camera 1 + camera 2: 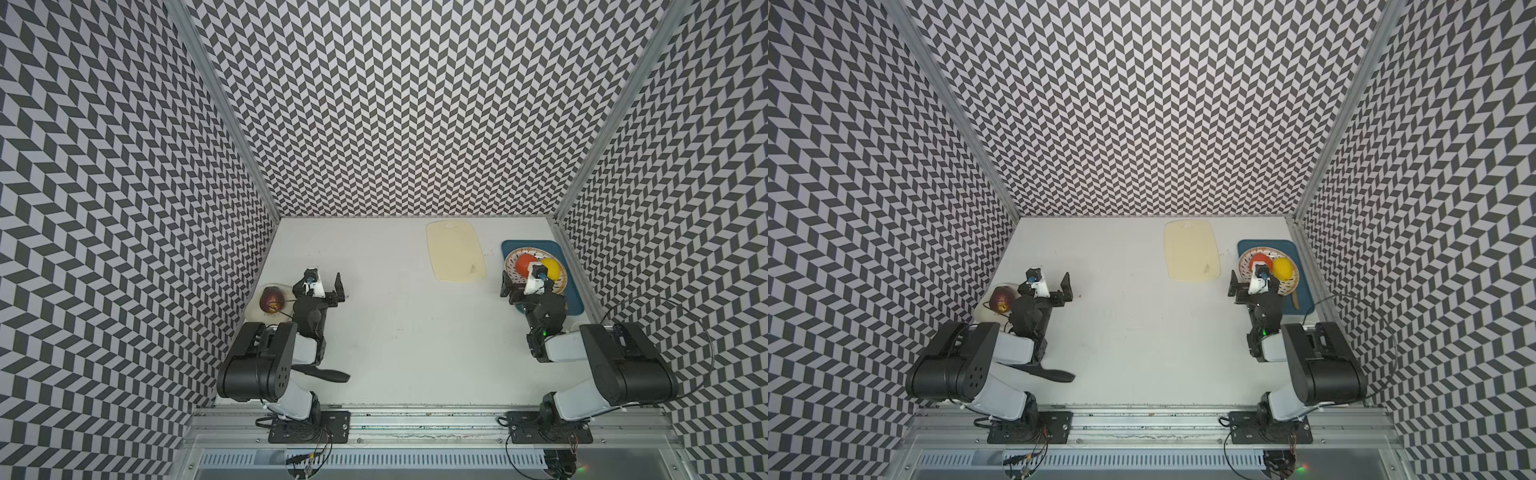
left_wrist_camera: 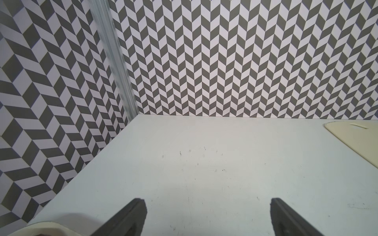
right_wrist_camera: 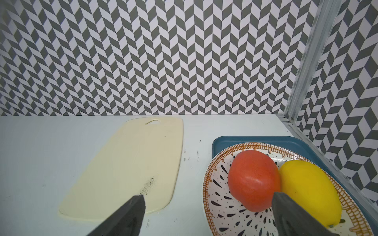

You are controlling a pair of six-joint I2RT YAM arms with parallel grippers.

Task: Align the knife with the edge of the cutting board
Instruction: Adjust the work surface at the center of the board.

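Observation:
The black knife (image 1: 328, 375) lies on the white table near the front left, and my left arm covers part of it in both top views. The cream cutting board (image 1: 455, 251) lies flat at the back right, its cut-out hole toward the back wall. My left gripper (image 1: 320, 280) hangs open over bare table (image 2: 204, 163), well behind the knife and empty. My right gripper (image 3: 207, 199) is open and empty too, over the gap between the board's (image 3: 131, 169) near right corner and a patterned plate (image 3: 216, 204).
A dark blue tray (image 3: 225, 141) by the right wall holds the plate with a red tomato (image 3: 253, 179) and a yellow fruit (image 3: 306, 188). A cream bowl (image 1: 253, 308) with a dark red fruit (image 1: 272, 300) sits left of my left gripper. Patterned walls close three sides.

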